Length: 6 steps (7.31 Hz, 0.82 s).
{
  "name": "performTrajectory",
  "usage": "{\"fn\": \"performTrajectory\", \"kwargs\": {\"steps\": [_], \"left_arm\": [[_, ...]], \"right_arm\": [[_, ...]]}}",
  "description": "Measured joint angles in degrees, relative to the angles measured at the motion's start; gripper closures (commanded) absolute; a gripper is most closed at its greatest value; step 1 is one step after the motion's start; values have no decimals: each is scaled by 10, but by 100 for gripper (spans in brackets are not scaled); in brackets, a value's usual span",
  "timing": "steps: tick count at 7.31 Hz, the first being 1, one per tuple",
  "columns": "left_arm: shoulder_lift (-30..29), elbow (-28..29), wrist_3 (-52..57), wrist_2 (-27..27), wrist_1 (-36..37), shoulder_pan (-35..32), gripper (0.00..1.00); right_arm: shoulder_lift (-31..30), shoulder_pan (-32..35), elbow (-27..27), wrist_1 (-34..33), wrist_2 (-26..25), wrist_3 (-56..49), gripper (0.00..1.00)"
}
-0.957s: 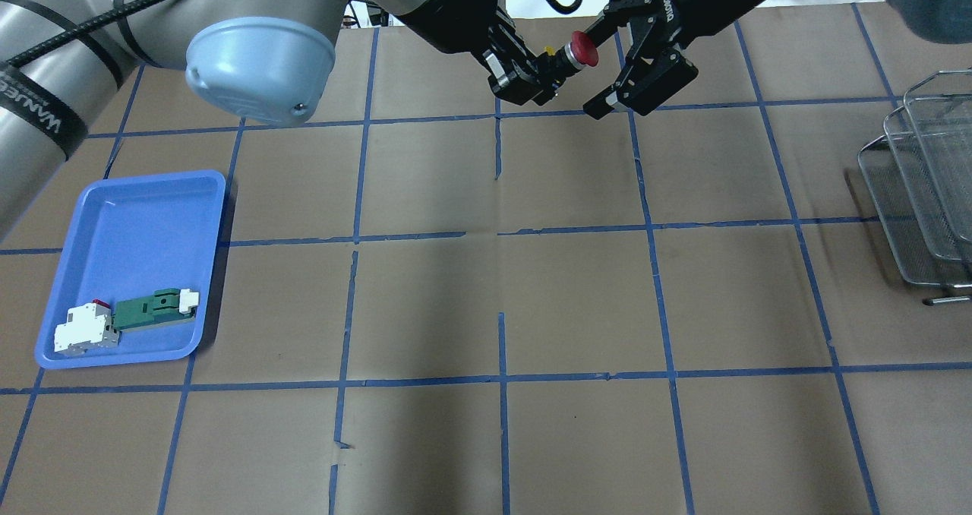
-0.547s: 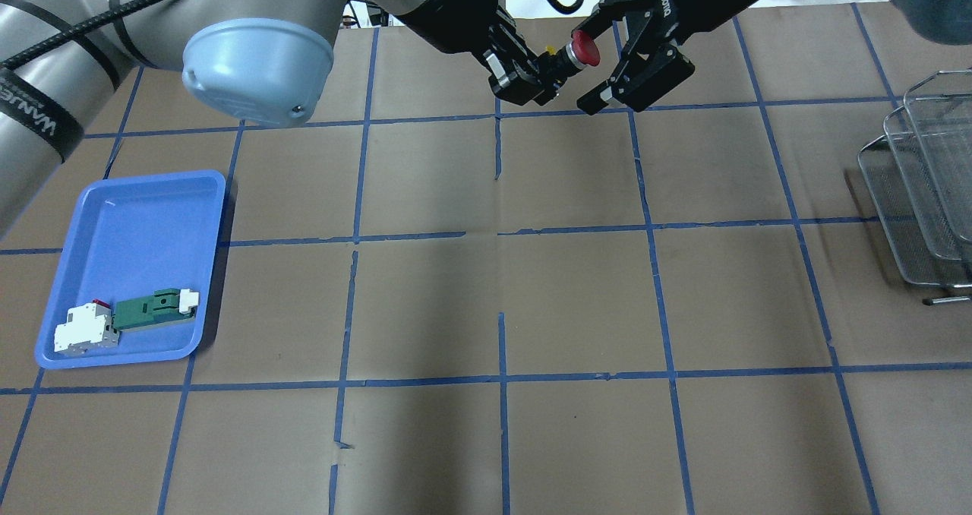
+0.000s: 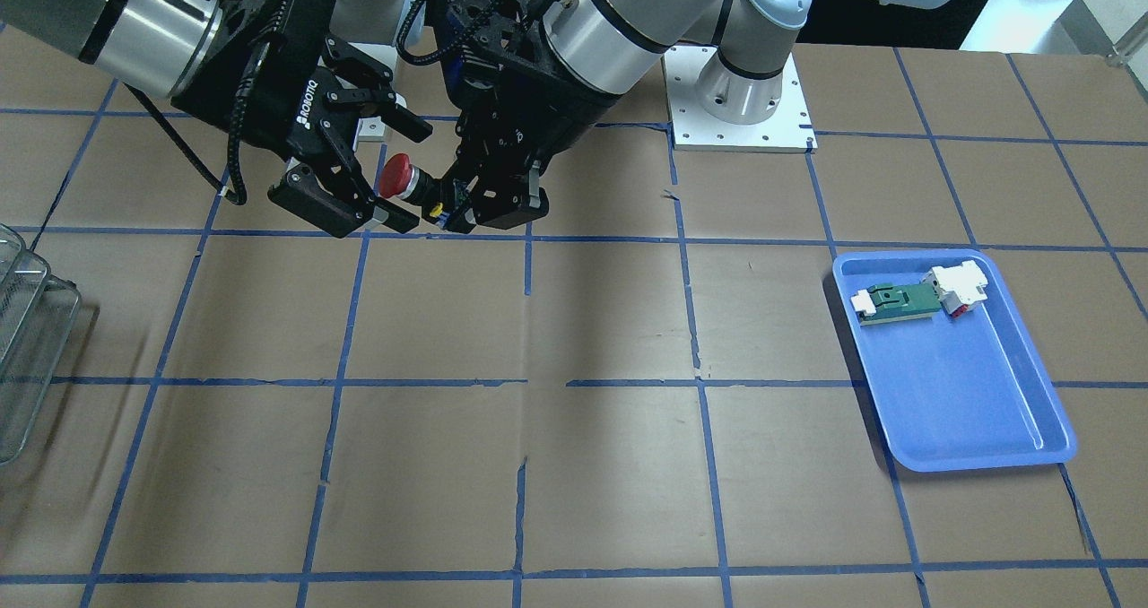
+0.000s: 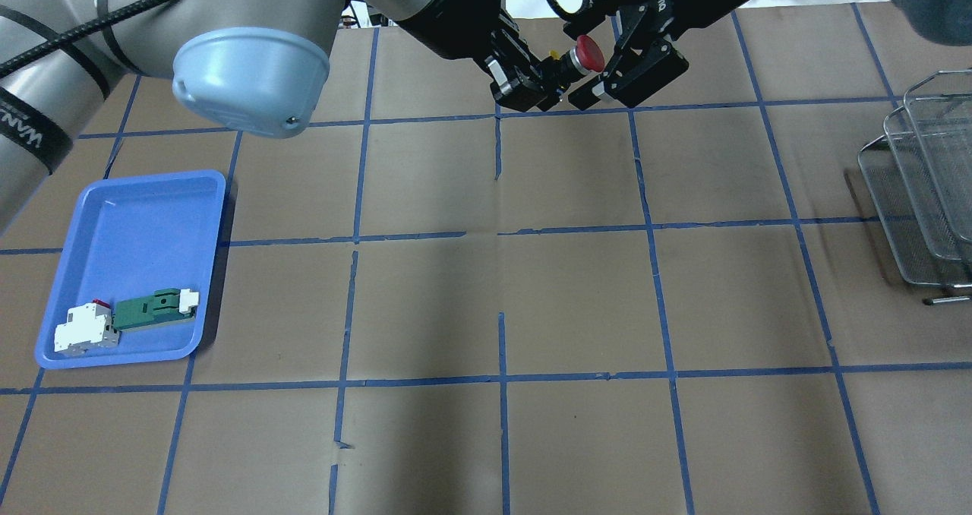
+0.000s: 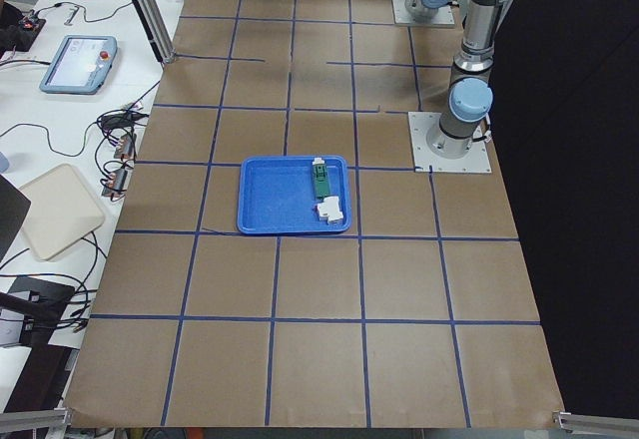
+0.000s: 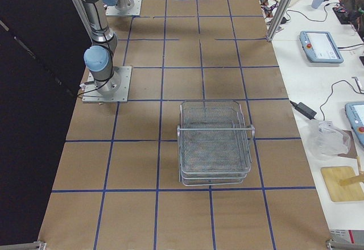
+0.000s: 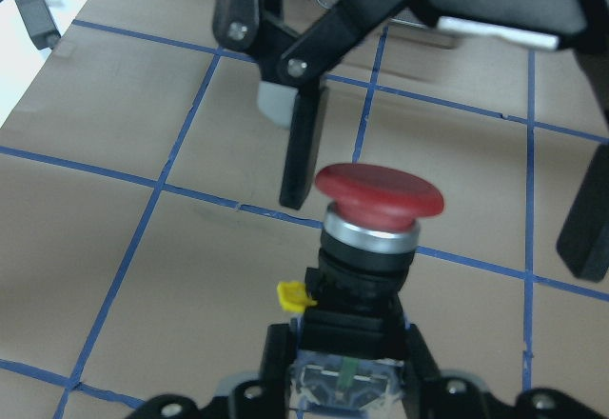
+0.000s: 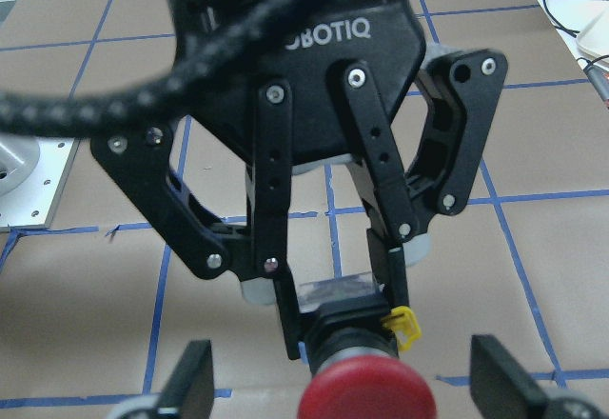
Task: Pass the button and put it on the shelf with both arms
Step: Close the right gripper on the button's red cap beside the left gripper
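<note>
With the left gripper [image 3: 451, 206] clamped on the button [image 3: 395, 178], I centre the open-jawed right gripper [image 3: 401, 174] around its head before closing.

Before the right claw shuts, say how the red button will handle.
The small red mushroom-head push button, black-and-silver bodied, looks rigid and probably won't deform. Its smooth domed cap may slip in the open black two-finger right claw. Laid sideways, its boxy base would likely keep it from rolling.
</note>
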Motion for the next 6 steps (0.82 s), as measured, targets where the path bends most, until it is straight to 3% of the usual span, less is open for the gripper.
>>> {"fn": "performTrajectory", "kwargs": {"steps": [1, 3, 4, 5, 6], "left_arm": [[2, -1, 0, 0, -1, -1, 100], [6, -2, -1, 0, -2, -1, 100], [6, -1, -1, 1, -2, -1, 7], [6, 0, -3, 3, -2, -1, 0], [8, 1, -7, 6, -3, -1, 0]], "right_arm": [[0, -1, 0, 0, -1, -3, 100], [-1, -3, 0, -6, -4, -7, 100], [-1, -4, 0, -11, -4, -7, 100], [-1, -4, -1, -14, -3, -7, 100], [-1, -5, -1, -16, -2, -7, 100]]}}
